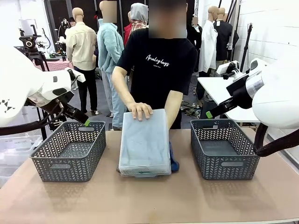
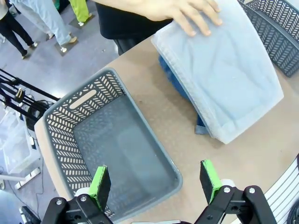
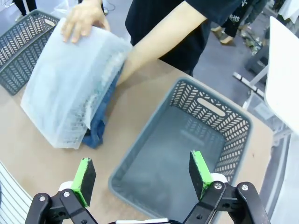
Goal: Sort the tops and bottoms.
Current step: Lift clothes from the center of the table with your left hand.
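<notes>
Setting: robotics lab, indoor. Evidence: white left arm (image 1: 18, 88) and right arm (image 1: 280, 100) flanking a brown worktable (image 1: 149, 200); camera tripod (image 1: 29, 44) (cables at its feet); clear storage bins (image 1: 11, 147); bare grey floor (image 2: 70, 65).

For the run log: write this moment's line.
left hand open; right hand open; left basket, right basket empty; person holds upturned bin over denim

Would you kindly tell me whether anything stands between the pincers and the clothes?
Yes: an upturned translucent bin lies over the blue denim, which peeks out beside it, and the person's hand rests on top.
</notes>
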{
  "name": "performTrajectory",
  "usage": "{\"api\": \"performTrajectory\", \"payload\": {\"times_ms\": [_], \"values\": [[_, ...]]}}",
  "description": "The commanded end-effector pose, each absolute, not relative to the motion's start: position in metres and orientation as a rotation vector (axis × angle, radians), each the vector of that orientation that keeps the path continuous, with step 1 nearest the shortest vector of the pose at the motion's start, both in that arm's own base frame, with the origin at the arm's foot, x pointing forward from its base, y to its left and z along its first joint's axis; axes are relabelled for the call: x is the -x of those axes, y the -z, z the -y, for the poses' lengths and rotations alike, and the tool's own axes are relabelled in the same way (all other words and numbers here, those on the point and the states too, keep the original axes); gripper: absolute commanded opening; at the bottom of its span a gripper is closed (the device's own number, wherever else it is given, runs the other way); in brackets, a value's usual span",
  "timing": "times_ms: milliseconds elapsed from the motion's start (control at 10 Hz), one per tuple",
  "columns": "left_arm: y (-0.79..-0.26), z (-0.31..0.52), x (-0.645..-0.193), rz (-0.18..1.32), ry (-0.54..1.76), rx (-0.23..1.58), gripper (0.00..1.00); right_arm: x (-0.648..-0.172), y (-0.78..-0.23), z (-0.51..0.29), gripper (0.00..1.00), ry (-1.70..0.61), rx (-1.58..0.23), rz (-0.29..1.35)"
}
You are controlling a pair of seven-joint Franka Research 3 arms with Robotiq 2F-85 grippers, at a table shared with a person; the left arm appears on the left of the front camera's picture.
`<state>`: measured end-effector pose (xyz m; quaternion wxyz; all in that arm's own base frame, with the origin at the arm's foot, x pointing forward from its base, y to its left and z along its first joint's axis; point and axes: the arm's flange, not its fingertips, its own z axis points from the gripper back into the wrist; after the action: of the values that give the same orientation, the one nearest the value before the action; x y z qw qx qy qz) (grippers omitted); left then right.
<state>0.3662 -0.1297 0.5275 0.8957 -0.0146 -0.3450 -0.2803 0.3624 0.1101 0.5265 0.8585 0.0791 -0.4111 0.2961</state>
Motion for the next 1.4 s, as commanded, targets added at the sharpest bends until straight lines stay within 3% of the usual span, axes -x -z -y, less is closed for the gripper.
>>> {"api": "performTrajectory", "payload": {"times_ms": [0, 1300], "values": [[-0.5277, 0.1273, -0.3672, 0.717, 0.585, 0.023, 1.00, -0.3625, -0.5262, -0.1101, 1.00, -0.625, -0.167, 0.863], [-0.5277, 0.1273, -0.3672, 0.717, 0.585, 0.023, 1.00, -0.3625, -0.5262, -0.1101, 1.00, -0.625, -0.167, 0.863]]}}
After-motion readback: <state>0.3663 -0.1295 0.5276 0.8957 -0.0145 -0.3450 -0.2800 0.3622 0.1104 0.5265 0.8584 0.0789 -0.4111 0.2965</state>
